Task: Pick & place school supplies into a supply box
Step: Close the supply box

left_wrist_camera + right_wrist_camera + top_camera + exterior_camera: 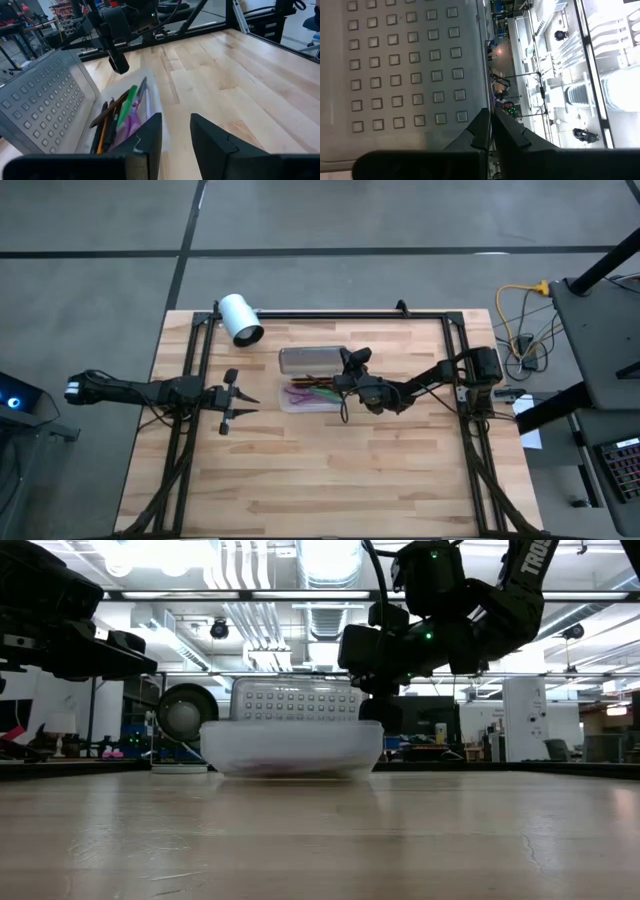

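From above, the box sat at mid-table with its lid swung open on the far side and pens lying inside. The right gripper reached to the lid's right end. The left gripper waited just left of the box, fingers spread and empty. A white cylinder lay near the far edge.

At table height, the lid stood upright behind the box, with the right gripper at its edge.

From the left wrist, a green pen, dark pencils and something purple lay in the box; the left gripper was open.

From the right wrist, the fingers were pressed together against the dotted lid.

The packing looked done; closing seemed next, calling for the lid to be pushed down over the box.
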Controlling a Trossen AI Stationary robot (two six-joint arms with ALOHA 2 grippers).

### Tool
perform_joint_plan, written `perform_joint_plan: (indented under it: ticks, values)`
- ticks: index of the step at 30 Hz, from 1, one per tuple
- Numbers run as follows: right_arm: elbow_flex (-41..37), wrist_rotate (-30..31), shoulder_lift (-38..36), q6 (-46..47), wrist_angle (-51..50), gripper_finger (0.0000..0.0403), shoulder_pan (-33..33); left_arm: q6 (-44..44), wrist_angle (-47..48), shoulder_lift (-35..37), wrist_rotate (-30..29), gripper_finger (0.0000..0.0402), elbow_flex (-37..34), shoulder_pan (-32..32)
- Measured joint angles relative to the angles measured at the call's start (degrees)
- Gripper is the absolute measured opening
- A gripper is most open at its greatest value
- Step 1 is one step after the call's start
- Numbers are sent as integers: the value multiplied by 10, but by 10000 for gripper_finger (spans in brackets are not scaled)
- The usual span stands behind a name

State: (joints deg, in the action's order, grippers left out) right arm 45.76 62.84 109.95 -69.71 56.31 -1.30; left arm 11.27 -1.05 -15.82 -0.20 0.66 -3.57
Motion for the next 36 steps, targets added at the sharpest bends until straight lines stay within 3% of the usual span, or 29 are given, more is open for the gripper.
perform_joint_plan:
  ticks: [36]
  values:
    - [18,2,-19,-50,-2,9,-57,0,0,0,0,86,0,0]
